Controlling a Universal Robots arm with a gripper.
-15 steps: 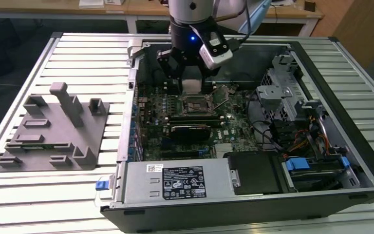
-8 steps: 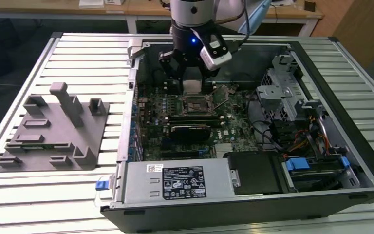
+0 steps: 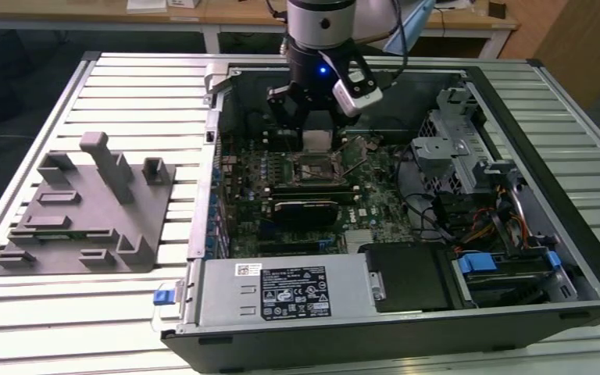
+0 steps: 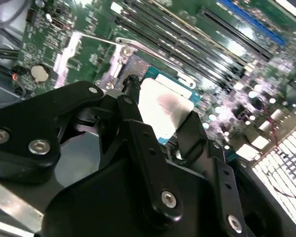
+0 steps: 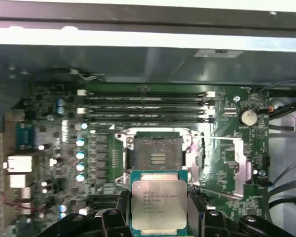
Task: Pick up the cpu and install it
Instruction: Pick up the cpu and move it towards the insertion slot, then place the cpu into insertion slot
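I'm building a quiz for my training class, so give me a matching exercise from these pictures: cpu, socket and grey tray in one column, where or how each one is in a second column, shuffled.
Things:
1. cpu
2. socket
3. grey tray

States:
A. on the slatted table, outside the computer case
B. clamped in the pincer
C. empty, on the motherboard

Pairs: 1-B; 2-C; 3-A

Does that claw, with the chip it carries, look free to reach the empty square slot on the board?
Probably yes. The gripper holds the cpu close to the socket, whose top looks uncovered, and nothing lies between them.
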